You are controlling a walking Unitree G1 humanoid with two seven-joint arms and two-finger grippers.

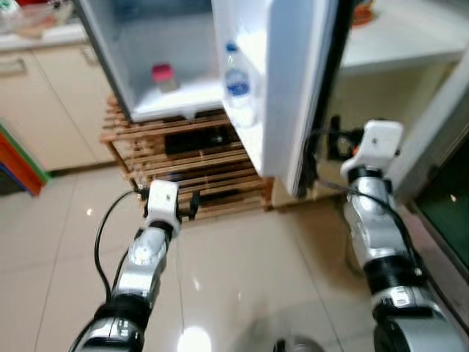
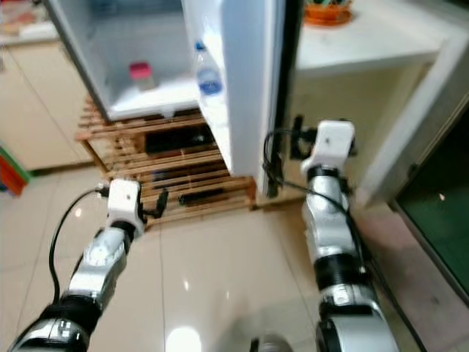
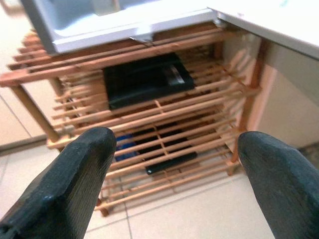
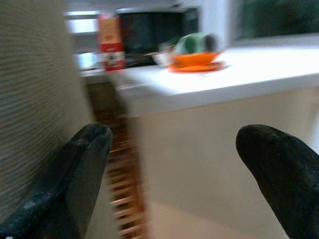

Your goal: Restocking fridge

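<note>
A small white fridge (image 1: 146, 44) stands on a wooden slatted rack (image 1: 190, 158), and its door (image 1: 293, 73) is swung open toward me. Inside, a jar with a pink lid (image 1: 163, 76) sits on the fridge floor. A clear water bottle with a blue label (image 1: 236, 81) stands in the door shelf. My left gripper (image 3: 172, 149) is open and empty, low in front of the rack. My right gripper (image 4: 169, 144) is open and empty too, held beside the door's outer edge, between the door and a white counter (image 1: 403, 37).
A flat black item (image 3: 144, 79) lies on the rack's upper shelf. On the counter are an orange plate (image 4: 194, 59), a green cup (image 4: 197, 42) and a red carton (image 4: 112, 42). Beige cabinets (image 1: 51, 95) stand on the left, a dark glass door (image 1: 447, 198) on the right.
</note>
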